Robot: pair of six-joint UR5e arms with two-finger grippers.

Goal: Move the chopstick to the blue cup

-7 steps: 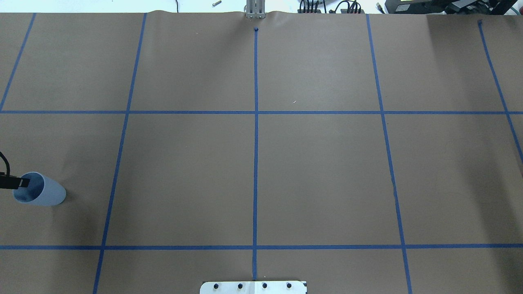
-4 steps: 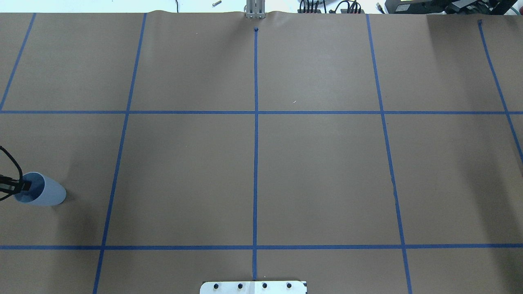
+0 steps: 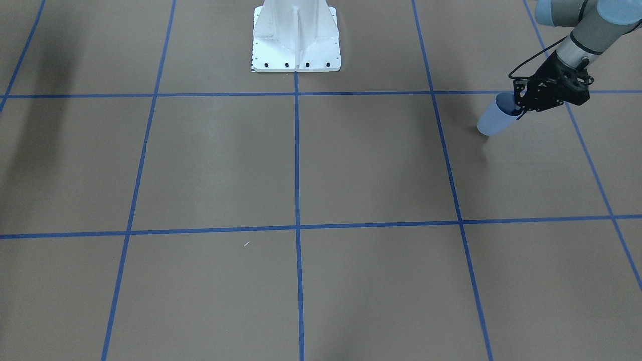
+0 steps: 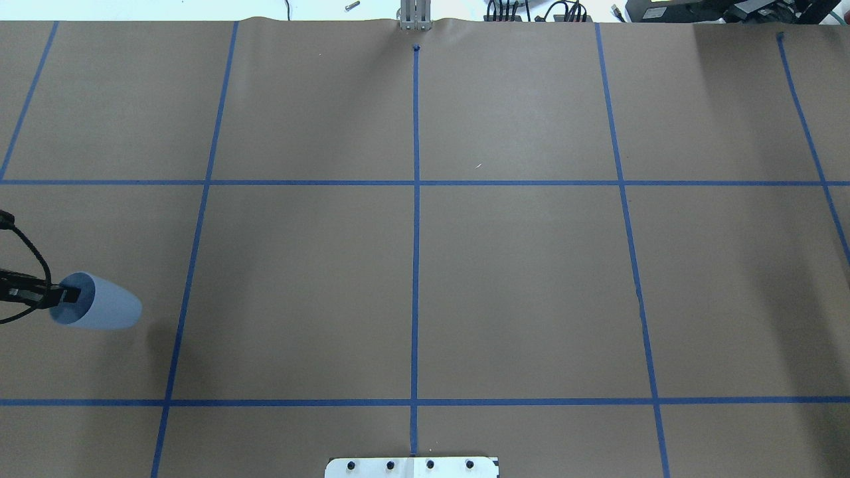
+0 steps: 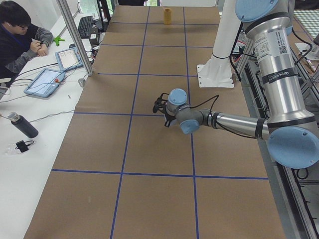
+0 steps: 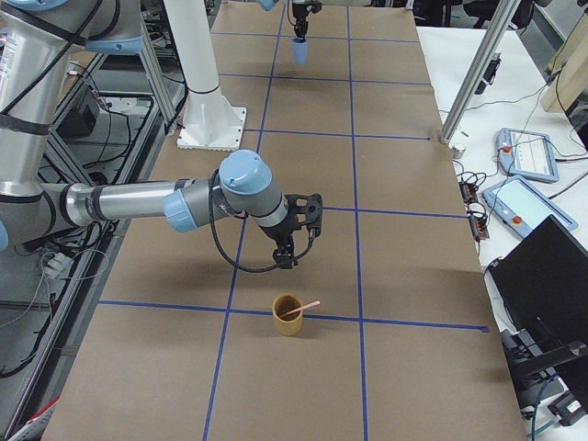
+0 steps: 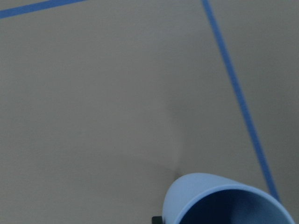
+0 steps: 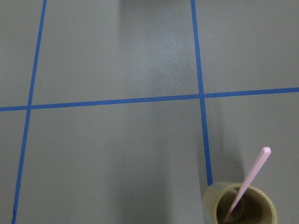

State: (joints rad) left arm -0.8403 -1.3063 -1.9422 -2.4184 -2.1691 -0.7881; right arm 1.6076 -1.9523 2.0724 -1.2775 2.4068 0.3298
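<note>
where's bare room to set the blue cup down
The squares either side of the centre tape line are bare. Crowded only at the ends: left gripper on the blue cup, tan cup with the chopstick by the right gripper.

Overhead exterior: camera behind robot, high, faced forward and down across counter (image 4: pixel 531 285); robot base (image 4: pixel 412 467) at bottom edge.
Front-facing: camera across counter, faced robot, steeply down; robot base at top edge.
Both shared blue tape grid (image 4: pixel 416 199) and blue cup (image 4: pixel 99 310), mirrored left to right.
Exterior left: at counter's end, looked along it, left arm (image 5: pixel 234 122) near.
Exterior right: opposite end, right arm (image 6: pixel 129 204) near, blue cup far.
Left wrist: very close, over blue cup's rim.
Right wrist: close, above tan cup (image 8: pixel 209 199) holding chopstick (image 8: pixel 250 179).
</note>
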